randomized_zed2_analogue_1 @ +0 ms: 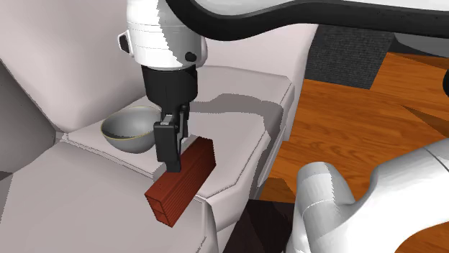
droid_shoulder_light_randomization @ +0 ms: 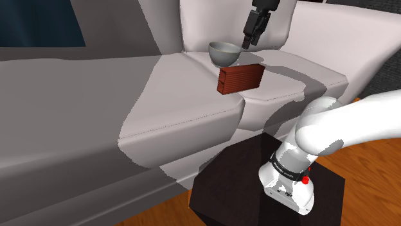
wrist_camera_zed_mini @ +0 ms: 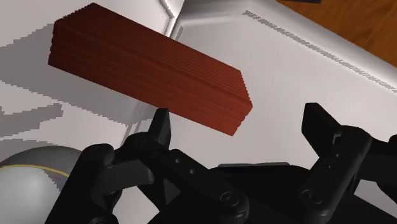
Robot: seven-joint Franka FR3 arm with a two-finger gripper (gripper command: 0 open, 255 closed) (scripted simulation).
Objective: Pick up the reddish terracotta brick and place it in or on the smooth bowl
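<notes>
Pale sofa seat carries red-brown ribbed brick; grey bowl just beside it.

Looks like somebody's living room to me. A big pale sofa with fat seat cushions and a padded backrest takes up most of the space. There's warm wooden flooring next to it and a dark grey rug further out.

The brick lies on the sofa seat, across the seam between two cushions. The bowl stands just behind it, near the seat's back edge.
</notes>
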